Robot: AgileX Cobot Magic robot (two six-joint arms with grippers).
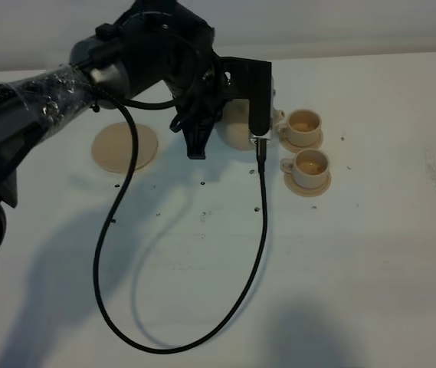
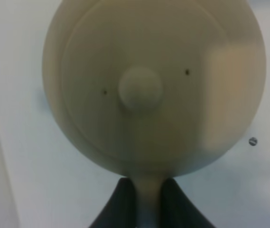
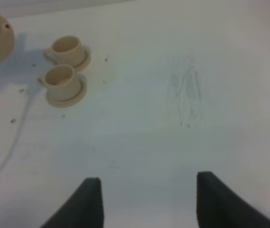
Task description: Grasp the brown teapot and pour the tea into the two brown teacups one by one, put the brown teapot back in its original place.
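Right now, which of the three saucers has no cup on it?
The wide saucer, left of the teapot in the high view: it carries no cup. The far small saucer carries the far teacup, the near small saucer the near teacup.

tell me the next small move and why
Probably carry the teapot over to the teacups to pour: the left gripper is shut on it, the far cup and near cup look empty, and the wide saucer sits bare.
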